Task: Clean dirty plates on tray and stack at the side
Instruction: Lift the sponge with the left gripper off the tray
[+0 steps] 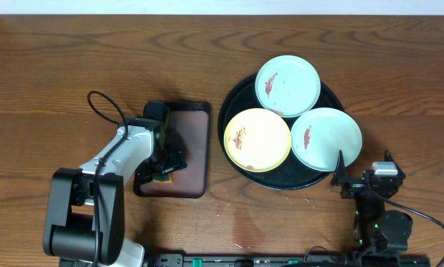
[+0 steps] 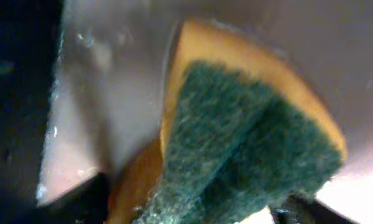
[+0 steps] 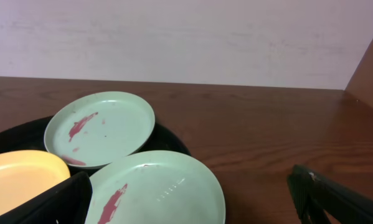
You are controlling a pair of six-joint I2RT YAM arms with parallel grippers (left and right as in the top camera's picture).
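The black tray [image 1: 233,104] holds three smeared plates: a mint plate at the back [image 1: 287,85], a yellow plate at the front left [image 1: 257,139] and a mint plate at the front right [image 1: 326,139]. My left gripper [image 1: 164,169] is down on the maroon tray [image 1: 192,141], closing on a yellow sponge with a green pad [image 2: 248,137], which fills the space between its fingers [image 2: 189,208]. My right gripper [image 1: 349,178] is open and empty, just off the near mint plate's front edge [image 3: 161,186]. The right wrist view also shows the far mint plate [image 3: 99,130] and the yellow plate [image 3: 21,177].
The maroon tray lies just left of the black tray [image 3: 174,140]. Bare wooden table [image 1: 73,67] spreads to the left, back and right. A pale wall [image 3: 186,37] rises behind the table.
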